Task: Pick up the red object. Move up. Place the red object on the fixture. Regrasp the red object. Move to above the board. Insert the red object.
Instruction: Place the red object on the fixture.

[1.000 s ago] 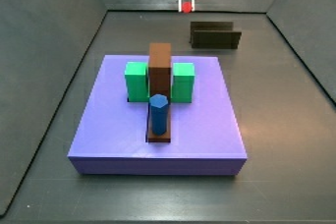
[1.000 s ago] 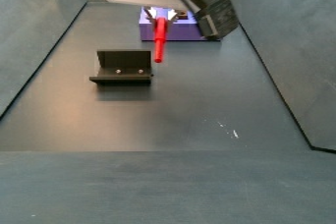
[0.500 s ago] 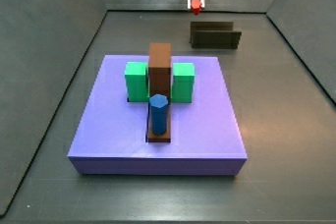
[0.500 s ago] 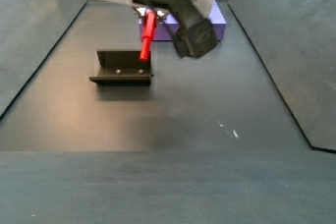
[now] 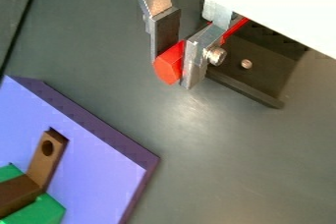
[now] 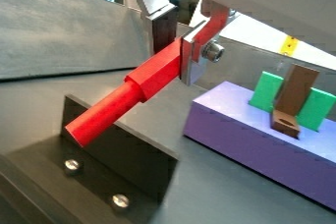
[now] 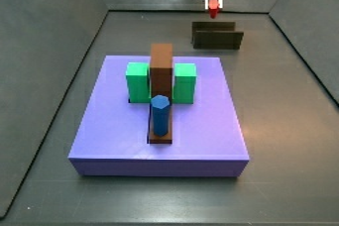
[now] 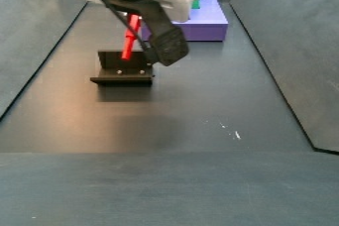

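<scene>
My gripper (image 7: 212, 1) hangs at the far end of the floor, shut on the red object (image 7: 212, 11). In both wrist views the silver fingers (image 5: 197, 59) clamp the upper end of the red object (image 6: 125, 102), a long red peg that slants down away from the jaws. Its lower end sits just over the upright wall of the dark fixture (image 6: 114, 161); contact cannot be told. A side view shows the red object (image 8: 130, 39) directly above the fixture (image 8: 122, 69). The purple board (image 7: 199, 131) lies nearer the front, apart from the gripper.
On the board stand two green blocks (image 7: 138, 81), a tall brown block (image 7: 162, 64) and a blue cylinder (image 7: 159, 113). Grey walls enclose the dark floor (image 8: 199, 111); the fixture (image 7: 217, 37) stands near the back wall.
The gripper has carried the red object sideways along the back wall and over the fixture. The board and its pieces have not moved.
</scene>
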You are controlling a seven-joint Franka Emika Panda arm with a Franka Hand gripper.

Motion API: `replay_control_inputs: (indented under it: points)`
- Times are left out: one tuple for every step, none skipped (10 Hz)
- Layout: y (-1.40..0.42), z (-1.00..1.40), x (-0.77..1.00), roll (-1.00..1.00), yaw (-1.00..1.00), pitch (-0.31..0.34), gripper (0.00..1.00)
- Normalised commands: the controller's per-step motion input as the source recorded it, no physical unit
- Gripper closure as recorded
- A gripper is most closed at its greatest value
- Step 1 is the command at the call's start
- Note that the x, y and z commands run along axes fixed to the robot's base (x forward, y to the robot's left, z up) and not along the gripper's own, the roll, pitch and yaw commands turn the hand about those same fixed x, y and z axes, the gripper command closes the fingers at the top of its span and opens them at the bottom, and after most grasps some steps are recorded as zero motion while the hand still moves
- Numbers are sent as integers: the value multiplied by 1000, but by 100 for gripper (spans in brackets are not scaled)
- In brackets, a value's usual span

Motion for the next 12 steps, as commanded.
replay_control_inputs:
  points:
    - [0,-249,529,0,0,166,100]
    - [0,-331,346,37,0,89,100]
    - [0,-349,320,103,0,111,100]
    - [14,-400,297,0,0,86,100]
    - [0,-369,303,23,0,117,100]
    - [37,-254,146,0,80,171,100]
    - [51,-66,106,-3,111,214,100]
    - [46,0,71,-71,237,220,100]
    - [23,0,206,-217,240,231,100]
    - [34,-63,197,-231,137,109,100]
    - [54,-140,140,-194,140,71,100]
    - [0,-211,63,-60,74,0,100]
